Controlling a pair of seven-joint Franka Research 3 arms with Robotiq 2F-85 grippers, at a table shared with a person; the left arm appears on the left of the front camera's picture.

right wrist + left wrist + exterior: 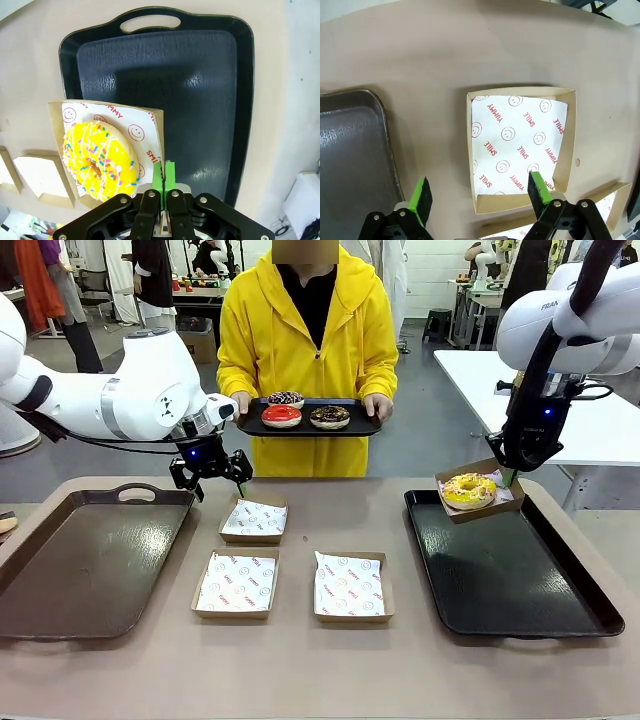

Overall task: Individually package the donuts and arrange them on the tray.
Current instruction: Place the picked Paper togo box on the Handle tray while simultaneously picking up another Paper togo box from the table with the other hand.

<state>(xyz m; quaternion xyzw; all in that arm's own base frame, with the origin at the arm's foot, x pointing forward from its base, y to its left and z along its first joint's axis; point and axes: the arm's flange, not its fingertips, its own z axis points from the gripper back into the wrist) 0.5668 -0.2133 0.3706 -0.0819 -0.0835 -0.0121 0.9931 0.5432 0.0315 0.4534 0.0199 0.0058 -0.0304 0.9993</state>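
The wide black plastic tray lies directly below and beyond the right claw, but the load hangs over that tray's near corner and rim. A release here could set it down half on the rim, and it could tip.

Far beyond the left claw, a person holds a smaller black serving tray. A reach toward it passes close to the person's hands, and a hand-held tray can shift.

The open brown cardboard box lined with printed paper sticks out sideways from the right claw, which is clamped together on one thin wall. Held by one edge, it could sag or twist if swung quickly.

An empty paper-lined cardboard box sits just ahead of the left claw, whose jaws stand apart. One green pad lines up over the box's near wall, so a straight descent could crush it.

The yellow-glazed ring donut with coloured sprinkles rests in the held box beside the right claw. A tilt could slide it out over the low wall.

The glossy red donut, the dark chocolate donut and the dark donut with pale sprinkles sit on the person's tray. Their glaze could smear under a hard pinch.
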